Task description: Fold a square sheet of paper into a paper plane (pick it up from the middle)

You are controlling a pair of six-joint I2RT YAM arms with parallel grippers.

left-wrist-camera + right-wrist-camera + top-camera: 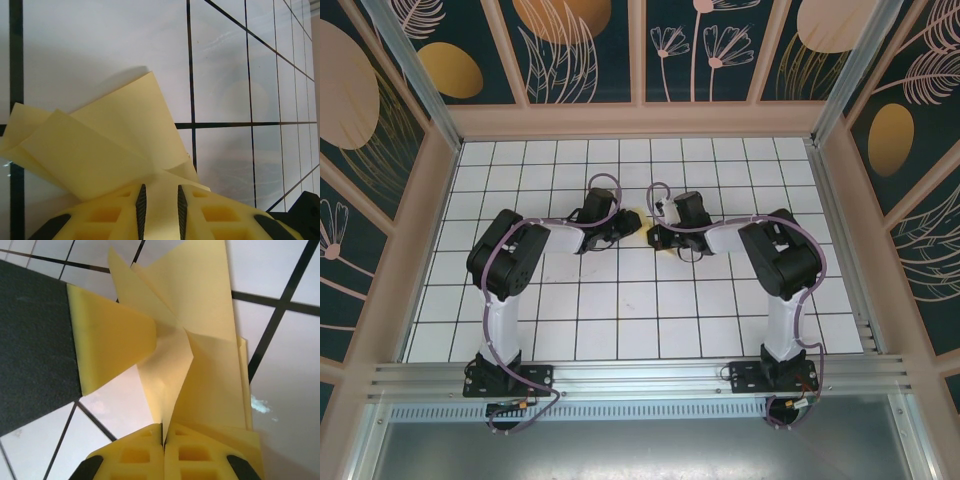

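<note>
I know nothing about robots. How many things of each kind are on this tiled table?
Robot arms: 2 (left arm, right arm)
Grippers: 2 (left gripper, right gripper)
yellow paper sheet, partly folded: 1
Total: 5
</note>
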